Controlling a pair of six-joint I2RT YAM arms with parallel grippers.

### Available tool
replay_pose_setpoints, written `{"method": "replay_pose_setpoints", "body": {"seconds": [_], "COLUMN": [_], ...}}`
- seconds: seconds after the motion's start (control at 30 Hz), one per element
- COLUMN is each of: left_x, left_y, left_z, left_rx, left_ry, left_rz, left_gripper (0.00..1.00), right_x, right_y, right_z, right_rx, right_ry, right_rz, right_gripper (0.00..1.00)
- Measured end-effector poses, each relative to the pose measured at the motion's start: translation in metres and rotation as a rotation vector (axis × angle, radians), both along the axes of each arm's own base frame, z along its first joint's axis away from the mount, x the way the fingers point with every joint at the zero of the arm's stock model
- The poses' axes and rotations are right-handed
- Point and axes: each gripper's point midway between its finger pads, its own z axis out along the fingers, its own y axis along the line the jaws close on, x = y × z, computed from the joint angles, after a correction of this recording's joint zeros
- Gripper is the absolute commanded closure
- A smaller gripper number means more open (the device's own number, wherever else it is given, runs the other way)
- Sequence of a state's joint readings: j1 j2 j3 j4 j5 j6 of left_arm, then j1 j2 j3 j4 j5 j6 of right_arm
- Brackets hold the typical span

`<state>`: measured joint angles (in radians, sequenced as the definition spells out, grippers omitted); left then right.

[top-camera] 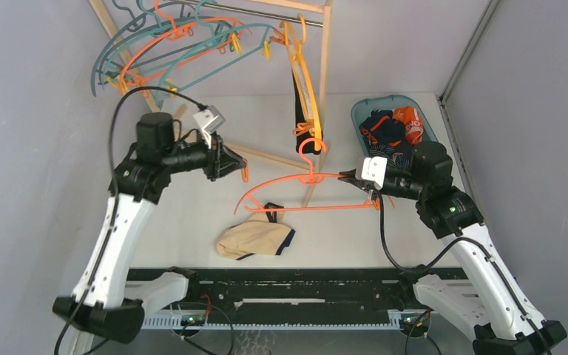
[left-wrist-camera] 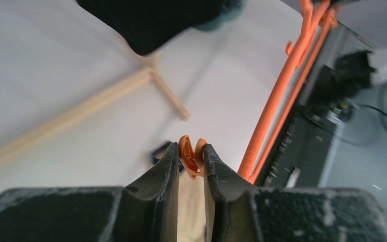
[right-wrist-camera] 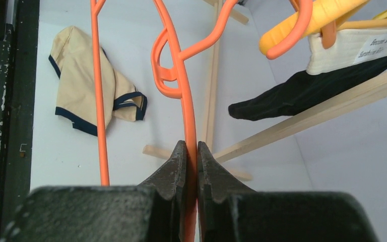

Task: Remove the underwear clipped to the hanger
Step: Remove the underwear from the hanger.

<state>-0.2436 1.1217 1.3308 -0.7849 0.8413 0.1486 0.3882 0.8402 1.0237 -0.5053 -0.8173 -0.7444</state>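
My right gripper (right-wrist-camera: pixel 191 146) is shut on the upper arm of an orange hanger (top-camera: pixel 307 180) and holds it level above the table. My left gripper (left-wrist-camera: pixel 190 148) is shut on an orange clip (left-wrist-camera: pixel 192 157) clear of the hanger's left end, pressing its two wings together. Beige underwear with navy trim (top-camera: pixel 255 238) lies crumpled on the table under the hanger's lower bar (right-wrist-camera: pixel 99 101), and it also shows in the right wrist view (right-wrist-camera: pixel 80 91). Black underwear with a white waistband (right-wrist-camera: pixel 292 96) hangs from a yellow hanger (top-camera: pixel 307 81) on the rack.
A teal basket (top-camera: pixel 362 109) at the back right holds navy and orange underwear (top-camera: pixel 388 133). The wooden rack (top-camera: pixel 324 66) carries several teal and orange hangers (top-camera: pixel 185 44). Its base bars (top-camera: pixel 270 157) lie on the table just behind the held hanger.
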Motion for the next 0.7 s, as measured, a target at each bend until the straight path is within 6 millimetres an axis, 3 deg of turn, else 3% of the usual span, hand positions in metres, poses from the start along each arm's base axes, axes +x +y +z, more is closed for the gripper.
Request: {"method": "replay_pose_setpoints", "body": {"seconds": [0.13,0.23,0.3,0.43,0.47,0.7], "left_x": [-0.001,-0.021,-0.036,-0.065,-0.07,-0.084], "left_y": [0.018,0.019,0.015,0.006,0.003,-0.005], "left_z": [0.045,0.068,0.072,0.063,0.053,0.021], "left_rx": [-0.007,-0.035,-0.054,-0.078,-0.076,-0.068], "left_ry": [-0.25,-0.379,-0.426,-0.47,-0.466,-0.44], "left_rz": [0.109,0.068,0.008,-0.149,-0.2,-0.337], "left_gripper": [1.0,1.0,1.0,1.0,1.0,1.0], "right_x": [0.003,0.009,0.01,0.012,0.012,0.012], "right_y": [-0.002,-0.002,-0.002,0.001,0.002,0.002], "right_z": [-0.006,-0.009,-0.012,-0.017,-0.018,-0.013], "right_rx": [-0.004,0.004,0.012,0.034,0.04,0.096], "right_ry": [0.041,0.088,0.126,0.213,0.234,0.312], "right_rz": [-0.023,-0.056,-0.069,-0.089,-0.094,-0.115], "right_gripper": [1.0,1.0,1.0,1.0,1.0,1.0]}}
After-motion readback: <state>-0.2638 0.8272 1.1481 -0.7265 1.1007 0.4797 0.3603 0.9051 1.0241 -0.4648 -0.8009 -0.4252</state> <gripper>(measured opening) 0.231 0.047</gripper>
